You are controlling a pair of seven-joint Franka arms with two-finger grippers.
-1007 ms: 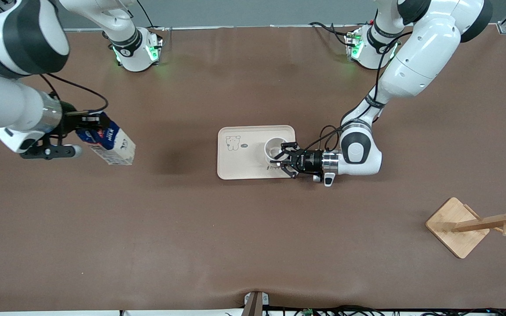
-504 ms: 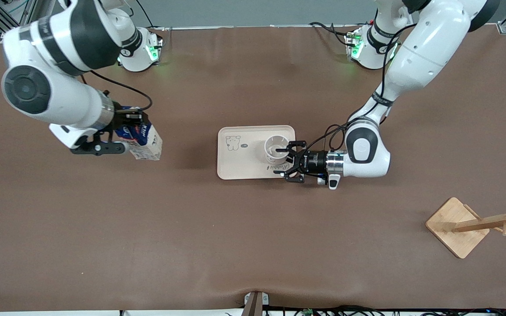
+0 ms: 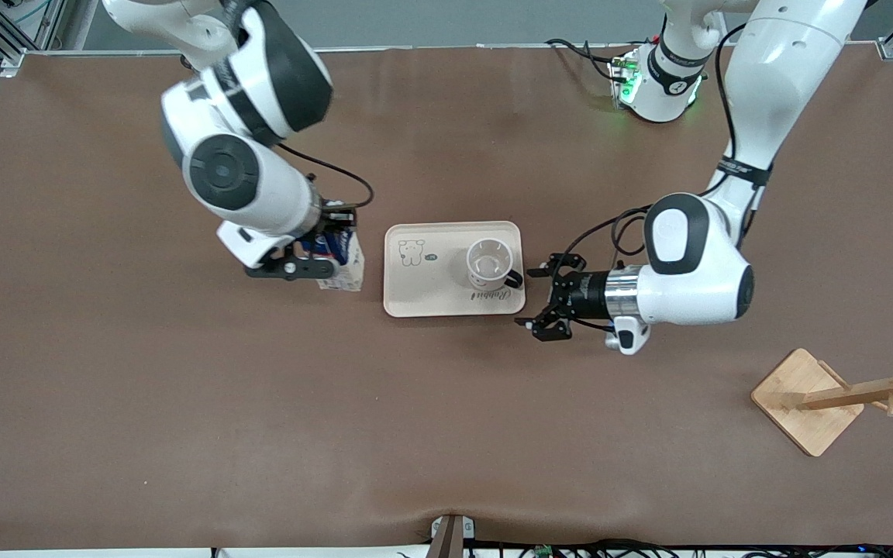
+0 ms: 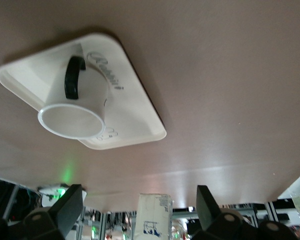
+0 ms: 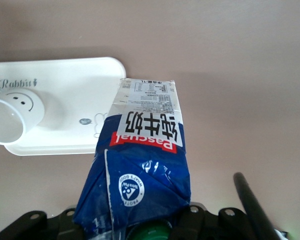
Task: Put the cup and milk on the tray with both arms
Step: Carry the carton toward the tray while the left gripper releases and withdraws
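Your milk [image 3: 340,263] sits left of centre in the front view, just beside the tray [image 3: 423,298] at the right arm's end of it and not yet on it; whether its base touches the table you cannot tell. The right gripper [image 3: 322,242] is clamped on its blue upper part, near the green cap. Judge it a light, thin-walled carton: the folded top creases under the jaws in the right wrist view, so squeeze gently, hold high on the gable as now, and keep it upright, since the glossy skin may slip. The cup [image 3: 488,263] stands upright on the tray, in the half toward the left arm, black handle pointing at the left gripper [image 3: 548,303]. It looks rigid, smooth and breakable; the handle is the sure grasp. That left gripper hangs just off the tray's edge with its fingers spread wide and holding nothing. You count one milk, one cup, one tray, two arms, plus one wooden stand [image 3: 834,397] at the lower right, well apart from everything.
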